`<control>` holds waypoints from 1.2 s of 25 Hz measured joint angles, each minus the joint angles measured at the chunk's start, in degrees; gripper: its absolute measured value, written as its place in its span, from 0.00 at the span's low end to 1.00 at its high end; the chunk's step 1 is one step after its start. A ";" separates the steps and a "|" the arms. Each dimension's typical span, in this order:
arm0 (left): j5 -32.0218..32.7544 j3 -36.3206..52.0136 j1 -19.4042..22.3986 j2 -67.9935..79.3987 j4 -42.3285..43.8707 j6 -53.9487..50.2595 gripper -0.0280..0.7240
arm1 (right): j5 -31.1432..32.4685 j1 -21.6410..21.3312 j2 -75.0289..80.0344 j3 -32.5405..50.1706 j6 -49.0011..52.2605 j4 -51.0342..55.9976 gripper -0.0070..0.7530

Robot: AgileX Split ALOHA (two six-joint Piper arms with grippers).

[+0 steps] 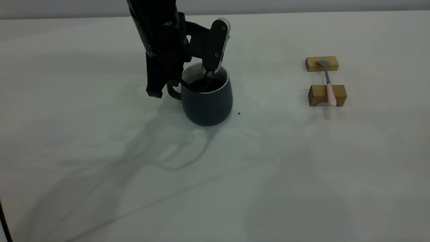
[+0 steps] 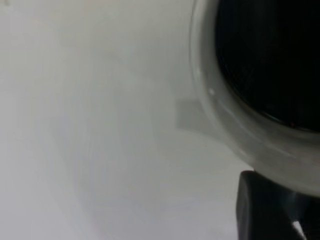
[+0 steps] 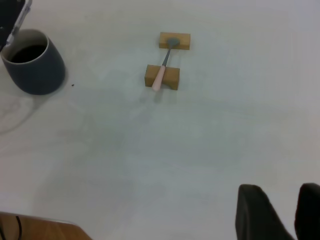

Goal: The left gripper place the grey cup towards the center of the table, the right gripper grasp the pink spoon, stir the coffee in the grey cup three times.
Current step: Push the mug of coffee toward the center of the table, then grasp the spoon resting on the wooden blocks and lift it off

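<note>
Left claw (image 1: pixel 196 79) opening at grey cup (image 1: pixel 207 101) rim, pink spoon (image 1: pixel 328 82) well apart

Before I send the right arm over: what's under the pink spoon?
The pink spoon lies across two wooden blocks: bowl on the far one, pink handle on the near one. Between them its neck spans bare table. The block tops directly beneath it are hidden.

We see bare table (image 1: pixel 215 188) across the whole near side and between the grey cup (image 1: pixel 207 101) and the pink spoon (image 1: pixel 328 86). The left gripper (image 1: pixel 188 79) crowds the cup's mouth and handle side. Two wooden blocks (image 1: pixel 327 94) lift the spoon, open above.
</note>
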 joint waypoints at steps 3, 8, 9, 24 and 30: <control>0.05 0.00 0.00 -0.10 0.00 -0.02 0.60 | 0.00 0.00 0.00 0.00 0.00 0.00 0.32; 1.63 0.00 0.00 -2.16 0.46 -0.02 0.86 | 0.00 0.00 0.00 0.00 0.00 0.00 0.32; 2.47 0.00 0.00 -3.06 0.49 -0.08 0.89 | 0.00 0.00 0.00 0.00 0.00 0.00 0.32; 30.11 0.00 0.00 -31.70 0.57 -40.78 0.68 | 0.00 0.00 0.00 0.00 0.00 0.00 0.32; 48.37 0.17 0.00 -40.37 -0.24 -48.92 0.55 | -0.02 0.00 0.00 0.00 0.00 0.00 0.32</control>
